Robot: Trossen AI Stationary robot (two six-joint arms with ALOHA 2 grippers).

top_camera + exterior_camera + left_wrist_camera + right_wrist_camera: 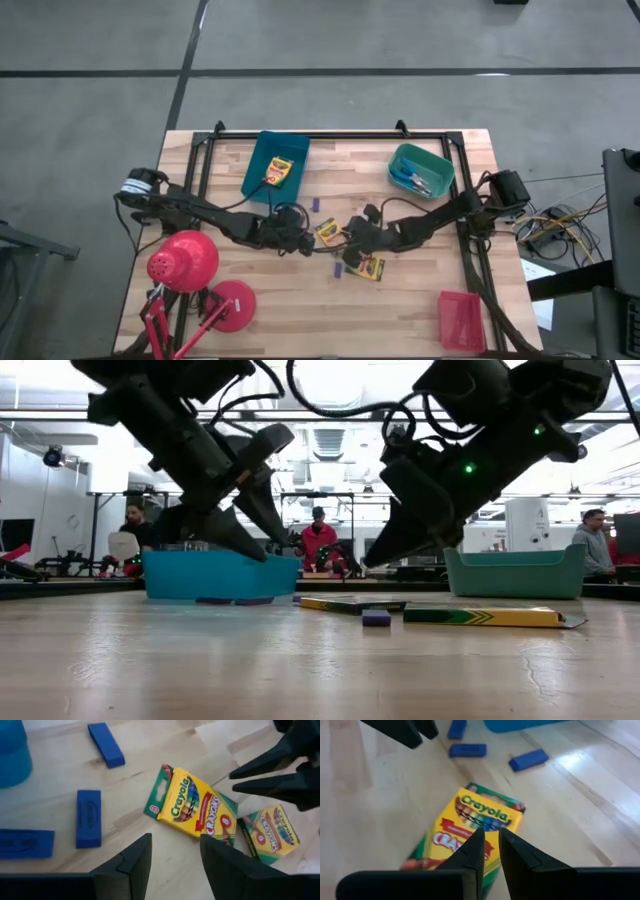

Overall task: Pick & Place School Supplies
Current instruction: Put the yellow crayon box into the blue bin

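Note:
A yellow crayon box (328, 232) lies flat on the wooden table between my two grippers, and a second one (368, 267) lies nearer the front edge. A third (277, 172) rests in the blue tray (262, 150). Scissors (412, 180) lie in the teal tray (432, 160). Small purple sticks (88, 817) are scattered on the wood. My left gripper (175, 840) hovers open just left of the middle box (195, 805). My right gripper (491, 834) hangs above that same box (480, 815) from the right, with only a narrow gap between its fingers. In the low view both grippers are clear of the table.
A red desk lamp (185, 262) stands at the near left corner. A red tray (460, 320) sits at the near right. A dark metal frame (330, 133) runs along the table's far edge. People are in the room behind the table.

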